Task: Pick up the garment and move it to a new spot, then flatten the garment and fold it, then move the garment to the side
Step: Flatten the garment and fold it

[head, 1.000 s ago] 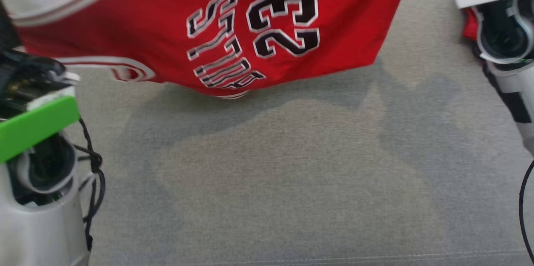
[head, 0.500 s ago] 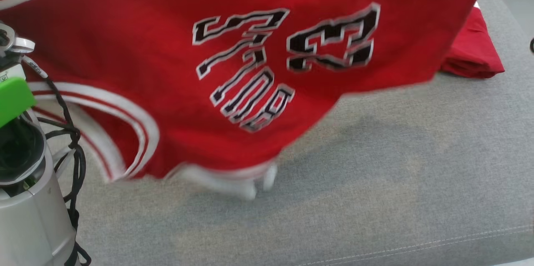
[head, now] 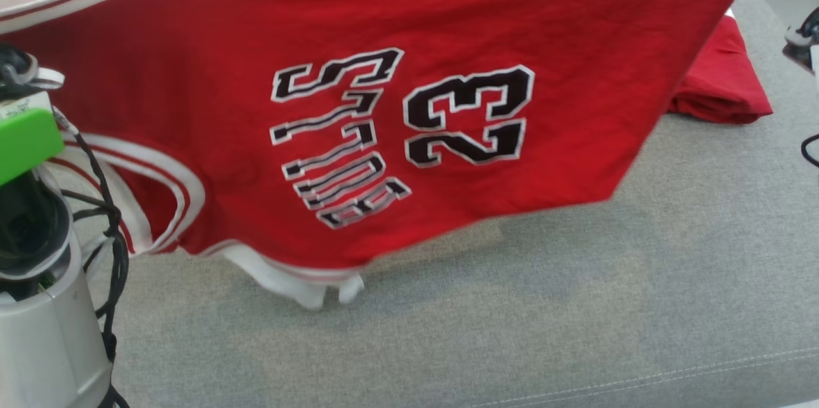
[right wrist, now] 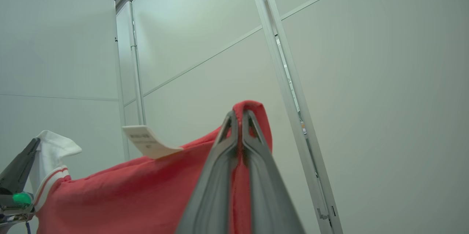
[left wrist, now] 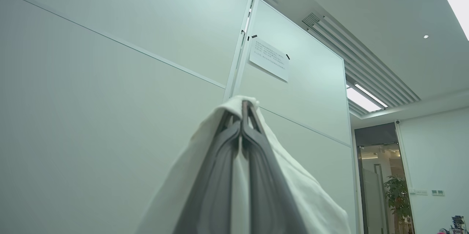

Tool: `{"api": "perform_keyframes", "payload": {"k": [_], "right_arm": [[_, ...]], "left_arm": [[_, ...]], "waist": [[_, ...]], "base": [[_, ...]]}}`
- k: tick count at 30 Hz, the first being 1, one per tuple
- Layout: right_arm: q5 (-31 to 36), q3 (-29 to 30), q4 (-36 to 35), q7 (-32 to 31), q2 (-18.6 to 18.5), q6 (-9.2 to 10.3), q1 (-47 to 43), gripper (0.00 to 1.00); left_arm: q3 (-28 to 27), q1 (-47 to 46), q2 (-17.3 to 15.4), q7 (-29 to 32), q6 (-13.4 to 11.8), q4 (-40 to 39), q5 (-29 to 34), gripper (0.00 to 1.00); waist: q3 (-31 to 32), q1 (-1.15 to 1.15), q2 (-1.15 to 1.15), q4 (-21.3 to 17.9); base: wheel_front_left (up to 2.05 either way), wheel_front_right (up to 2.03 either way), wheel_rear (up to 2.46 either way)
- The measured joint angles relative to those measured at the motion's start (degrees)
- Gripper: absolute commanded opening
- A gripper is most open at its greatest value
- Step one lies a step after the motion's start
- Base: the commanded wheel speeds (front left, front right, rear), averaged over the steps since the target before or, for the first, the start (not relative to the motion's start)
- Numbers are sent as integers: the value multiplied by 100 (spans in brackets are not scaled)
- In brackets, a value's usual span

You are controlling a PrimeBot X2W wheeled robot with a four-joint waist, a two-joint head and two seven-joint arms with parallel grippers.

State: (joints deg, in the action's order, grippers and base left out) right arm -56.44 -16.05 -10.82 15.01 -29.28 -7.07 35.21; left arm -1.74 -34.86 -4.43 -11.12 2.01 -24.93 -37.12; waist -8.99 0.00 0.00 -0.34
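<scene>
A grey fabric cushion (head: 576, 306) — stitched seam near its front edge — bears a folded red cloth (head: 723, 88).

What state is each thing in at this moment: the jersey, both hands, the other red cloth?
jersey: lifted, hanging spread between both hands, number side towards the head camera.
left hand: shut on the jersey's white cloth.
right hand: shut on the jersey's red edge.
tag: sticking out from the top edge.
red cloth: folded, lying on the grey cushion.
</scene>
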Motion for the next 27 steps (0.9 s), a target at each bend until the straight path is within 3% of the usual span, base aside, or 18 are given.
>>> {"api": "perform_keyframes", "payload": {"k": [12,22,27], "right_arm": [[80,-369,-237,-94,-3,2,-831,0],[141,100,-1193,-90,-157,257,-993,0],[-103,-570,-568,-770,-119,302,-987,0]], "left_arm": [[156,530,7,82,0,-13,-52,0],[196,419,-41,180,25,-1195,-46,0],[407,423,-60,769,-140,-393,-208,0]], "waist": [[252,0,0,-63],[392,0,0,-138],[220,0,0,-127]], "base": [[0,0,0],[0,0,0],[0,0,0]]}}
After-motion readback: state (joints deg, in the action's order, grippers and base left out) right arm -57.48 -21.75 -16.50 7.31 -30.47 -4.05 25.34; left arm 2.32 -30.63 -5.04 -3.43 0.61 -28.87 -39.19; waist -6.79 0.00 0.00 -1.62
